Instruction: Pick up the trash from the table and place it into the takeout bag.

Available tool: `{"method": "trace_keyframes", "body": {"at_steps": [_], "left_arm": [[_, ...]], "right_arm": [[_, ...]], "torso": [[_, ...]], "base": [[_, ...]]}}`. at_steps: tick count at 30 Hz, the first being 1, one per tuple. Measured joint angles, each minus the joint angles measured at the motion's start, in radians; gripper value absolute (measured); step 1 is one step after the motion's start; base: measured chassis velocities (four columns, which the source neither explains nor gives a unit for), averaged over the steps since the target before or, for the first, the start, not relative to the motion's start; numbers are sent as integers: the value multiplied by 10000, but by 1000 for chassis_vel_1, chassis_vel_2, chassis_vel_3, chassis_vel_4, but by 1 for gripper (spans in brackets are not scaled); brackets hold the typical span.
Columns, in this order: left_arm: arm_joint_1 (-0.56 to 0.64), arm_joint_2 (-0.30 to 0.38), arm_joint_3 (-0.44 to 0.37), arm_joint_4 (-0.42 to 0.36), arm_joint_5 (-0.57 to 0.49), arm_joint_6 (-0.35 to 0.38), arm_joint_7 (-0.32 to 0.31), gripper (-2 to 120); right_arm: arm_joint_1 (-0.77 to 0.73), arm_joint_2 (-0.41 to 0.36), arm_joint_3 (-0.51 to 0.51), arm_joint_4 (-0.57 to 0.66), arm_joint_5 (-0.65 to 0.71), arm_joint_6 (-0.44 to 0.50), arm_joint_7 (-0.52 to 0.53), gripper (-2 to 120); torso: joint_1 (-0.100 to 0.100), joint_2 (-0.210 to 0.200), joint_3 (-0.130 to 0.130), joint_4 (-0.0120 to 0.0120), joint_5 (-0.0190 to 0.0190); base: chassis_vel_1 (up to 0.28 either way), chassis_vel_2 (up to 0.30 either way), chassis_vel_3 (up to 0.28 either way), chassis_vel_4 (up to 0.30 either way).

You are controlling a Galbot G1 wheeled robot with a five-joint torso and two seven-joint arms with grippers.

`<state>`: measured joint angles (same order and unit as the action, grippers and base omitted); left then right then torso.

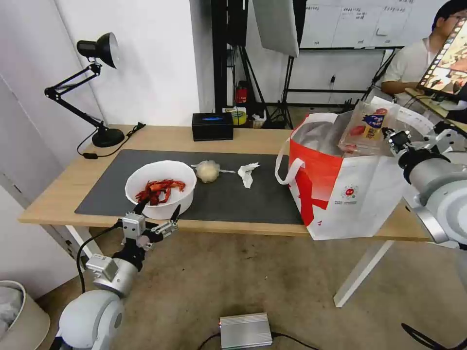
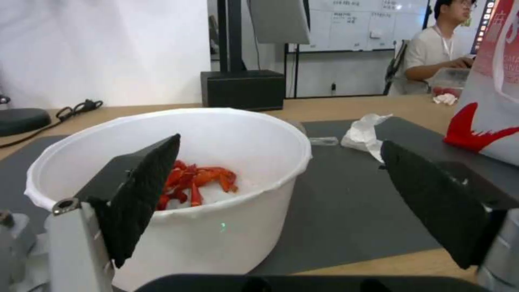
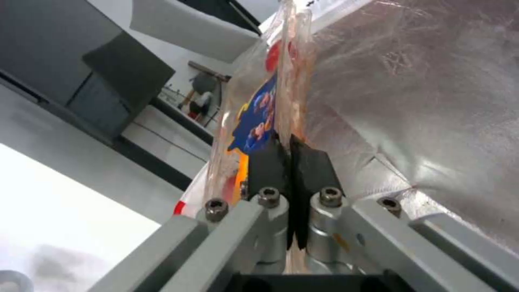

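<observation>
On the table (image 1: 48, 194), a white bowl of red crayfish shells (image 1: 160, 187) sits on the dark mat near the front edge. My left gripper (image 1: 156, 212) is open just in front of it. In the left wrist view the fingers (image 2: 142, 190) stand on either side of the bowl's (image 2: 216, 231) near wall, apart from it. A small knotted clear bag (image 1: 208, 171) and a crumpled white tissue (image 1: 247, 173) lie further right. My right gripper (image 1: 390, 134) is shut on the edge of the clear tomato container (image 1: 367, 127), held over the open takeout bag (image 1: 350, 199). The foil lining (image 3: 427, 101) is beside the container (image 3: 259, 109).
A black desk lamp (image 1: 99, 92) stands at the table's back left and a black box (image 1: 212, 126) at the back middle. On the floor lie a silver box (image 1: 245, 330) and a pale bin (image 1: 19, 316) at the lower left.
</observation>
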<state>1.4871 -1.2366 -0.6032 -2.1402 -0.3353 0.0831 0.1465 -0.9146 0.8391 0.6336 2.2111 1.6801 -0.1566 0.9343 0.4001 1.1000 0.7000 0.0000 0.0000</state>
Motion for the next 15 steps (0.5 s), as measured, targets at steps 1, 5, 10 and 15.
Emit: {"method": "trace_keyframes", "body": {"at_steps": [1,5,10,15], "left_arm": [[0,0,0,0,0,0,0,100],[4,1,2,9,4,-1,0,100],[-2,9,0,16,6,-1,0,100],[-7,1,-2,45,6,-5,-2,100]], "right_arm": [[0,0,0,0,0,0,0,2],[-22,14,-3,-1,-4,1,-9,14],[-43,27,-10,-3,-71,7,-144,34],[-158,43,-61,-38,-698,221,-913,52]], "torso": [[0,0,0,0,0],[0,0,0,0,0],[-1,0,0,0,0],[-1,0,0,0,0]], "base": [[0,0,0,0],[0,0,0,0],[0,0,0,0],[0,0,0,0]]}}
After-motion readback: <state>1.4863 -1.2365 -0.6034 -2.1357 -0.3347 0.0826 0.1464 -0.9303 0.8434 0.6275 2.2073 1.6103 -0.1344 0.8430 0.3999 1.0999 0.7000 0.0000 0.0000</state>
